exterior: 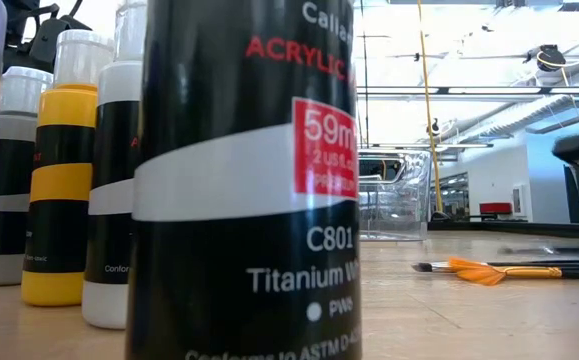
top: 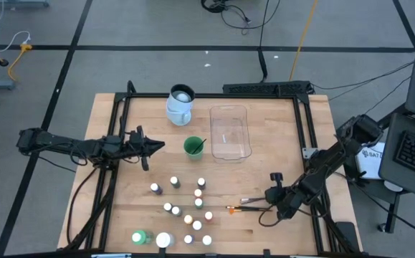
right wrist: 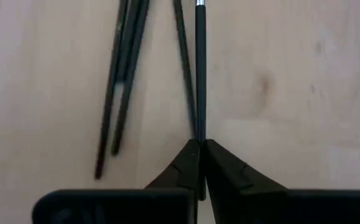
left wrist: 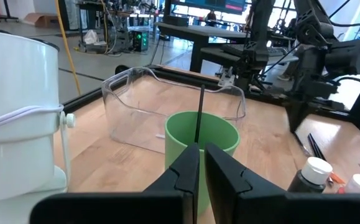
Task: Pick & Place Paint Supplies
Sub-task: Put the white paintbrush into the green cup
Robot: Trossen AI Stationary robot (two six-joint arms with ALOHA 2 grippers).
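Left gripper (top: 148, 147) at left centre of the high view, dark fingers (left wrist: 183, 171) pressed nearly together with nothing seen between them, aimed at the green cup (top: 193, 147). Green cup: matte cylinder, open mouth, one thin dark brush handle (left wrist: 199, 115) standing in it. Pale blue-white jug (top: 180, 104) at upper centre, rounded and smooth, wire bail visible in the left wrist view. Clear plastic tub (top: 230, 132) just right of the cup, rectangular with rounded corners, glossy walls. Small paint bottles (top: 188, 206) scattered at lower centre on the pale wood-grain table (top: 110, 115), white caps, round from above; larger green bottle (top: 139, 237) and white jar (top: 164, 240) at the lower edge. Low view filled by one black bottle with white band (exterior: 249, 180), yellow and black-white bottles upright at its left. Loose brushes (top: 249, 208) at lower right of centre, slim black shafts, orange bristle tips (exterior: 481, 270), lying flat. Right gripper (top: 280, 202) at lower right, low over the table, fingers (right wrist: 180, 171) clamped narrow on one brush shaft (right wrist: 200, 68) with a silver ferrule; other shafts just beside.
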